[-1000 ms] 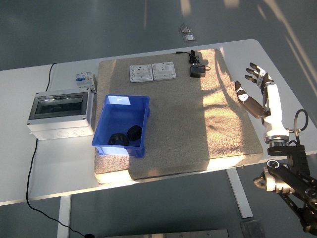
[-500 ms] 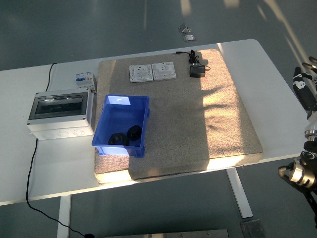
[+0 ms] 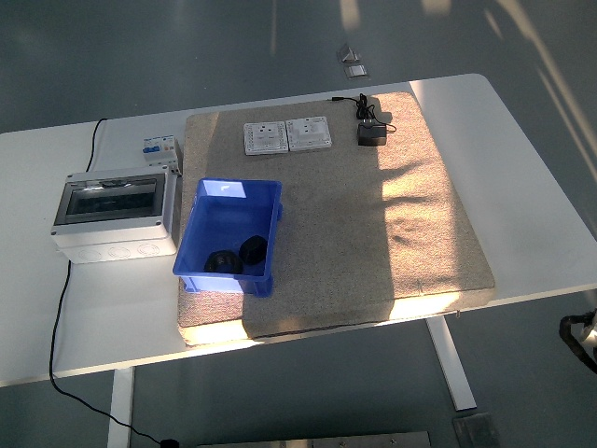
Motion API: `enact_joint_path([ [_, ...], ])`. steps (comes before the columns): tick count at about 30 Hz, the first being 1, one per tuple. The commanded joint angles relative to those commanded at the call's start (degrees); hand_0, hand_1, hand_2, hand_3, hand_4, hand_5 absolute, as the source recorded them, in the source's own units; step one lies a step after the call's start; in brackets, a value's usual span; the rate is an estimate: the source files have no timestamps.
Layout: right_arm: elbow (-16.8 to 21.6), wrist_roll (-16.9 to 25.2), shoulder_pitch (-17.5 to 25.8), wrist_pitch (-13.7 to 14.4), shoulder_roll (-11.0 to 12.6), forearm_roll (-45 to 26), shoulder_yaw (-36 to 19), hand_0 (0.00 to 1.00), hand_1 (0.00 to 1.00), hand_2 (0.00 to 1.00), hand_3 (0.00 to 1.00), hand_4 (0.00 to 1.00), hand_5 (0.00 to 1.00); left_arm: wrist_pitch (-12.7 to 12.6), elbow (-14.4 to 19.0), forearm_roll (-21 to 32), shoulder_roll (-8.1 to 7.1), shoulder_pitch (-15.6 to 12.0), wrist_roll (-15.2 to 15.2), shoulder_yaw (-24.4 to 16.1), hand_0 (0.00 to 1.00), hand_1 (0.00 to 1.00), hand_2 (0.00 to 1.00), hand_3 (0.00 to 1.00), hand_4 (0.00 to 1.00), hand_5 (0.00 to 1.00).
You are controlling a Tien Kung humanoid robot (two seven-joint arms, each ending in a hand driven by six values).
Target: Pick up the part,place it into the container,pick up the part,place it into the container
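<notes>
Only a bit of the robot's right arm (image 3: 580,334) peeks in at the lower right edge, off the bench (image 3: 522,168); hands aren't visible, so can't tell their state. Near the mat's (image 3: 373,233) front left corner sits a glossy blue plastic bin (image 3: 207,215) with two lumpy black parts (image 3: 236,256) inside. Left of it, a grey enclosure box (image 3: 114,215) with a tinted lid. Far edge: two white socket plates (image 3: 287,135), a black adapter (image 3: 371,133).

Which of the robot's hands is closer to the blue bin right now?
Neither hand shows. Only a bit of the right arm peeks in at the lower right edge, far from the blue bin, which holds two black parts. The left arm is out of view.
</notes>
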State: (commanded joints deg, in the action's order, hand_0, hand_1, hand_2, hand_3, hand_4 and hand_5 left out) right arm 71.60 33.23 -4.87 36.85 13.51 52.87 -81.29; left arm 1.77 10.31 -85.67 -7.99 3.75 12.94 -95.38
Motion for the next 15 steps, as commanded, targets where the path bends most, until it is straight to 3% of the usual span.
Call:
enact_joint_path([
  [8, -0.5, -0.6, 1.1, -0.8, -1.2, 1.0, -1.6, 0.816, 0.764, 0.782, 0.787, 0.697, 0.354, -0.4, 0.0, 0.2, -0.49, -0.6, 0.4, 0.7, 0.721, 0.714, 0.707, 0.542, 0.661, 0.664],
  [14, -1.5, -0.2, 1.5, -2.1, -1.3, -0.9, -2.0, 0.825, 0.765, 0.782, 0.787, 0.729, 0.383, -1.7, 0.0, -1.6, 0.69, 0.1, 1.4, 2.2, 0.723, 0.717, 0.72, 0.562, 0.673, 0.665],
  [15, -1.6, -0.1, 1.3, -2.2, -1.3, -1.0, -2.0, 0.812, 0.746, 0.781, 0.789, 0.797, 0.454, -1.7, 0.0, -2.1, 0.92, 0.2, 1.5, 2.2, 0.726, 0.717, 0.725, 0.573, 0.663, 0.678],
])
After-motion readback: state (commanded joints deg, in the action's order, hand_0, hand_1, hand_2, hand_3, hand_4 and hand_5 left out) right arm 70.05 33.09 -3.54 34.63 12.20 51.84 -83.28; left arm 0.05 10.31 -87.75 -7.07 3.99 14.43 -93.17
